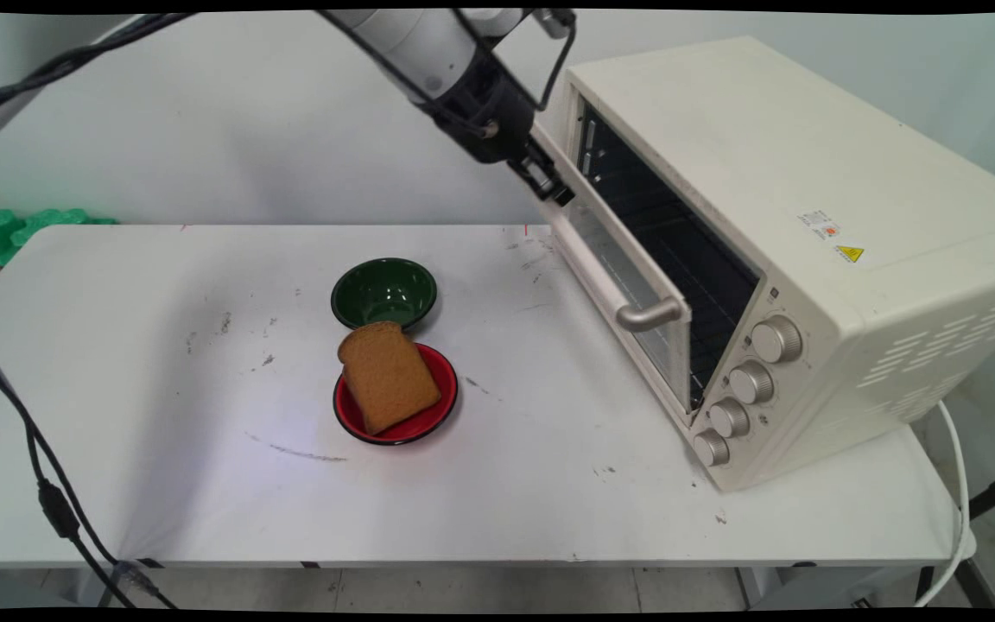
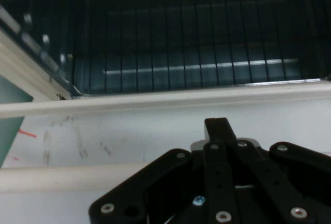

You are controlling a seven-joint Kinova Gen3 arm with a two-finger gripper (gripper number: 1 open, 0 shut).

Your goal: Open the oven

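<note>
At the far left edge of the main view, green foam pieces are lying just beyond the white table, and black cables are hanging down past the table's lower left corner. Near the middle of the frame a dark green bowl is sitting on the table, and just below it, touching or nearly touching, a red plate with a black rim is carrying a slice of brown bread; the slice is lying tilted, its top crust pointing toward the bowl and overhanging the plate's upper left rim.

Up in the top centre the arm is reaching down to the right, and its black hand is pressing against the upper left corner of the door of the cream toaster oven, which is filling the right half of the frame. The door is standing partly open, its metal handle facing the table's middle. In the hand view the two fingers are appearing closed together, holding nothing, with the door's top edge and the dark oven rack right ahead. Four knobs are running down the oven's front at lower right.
</note>
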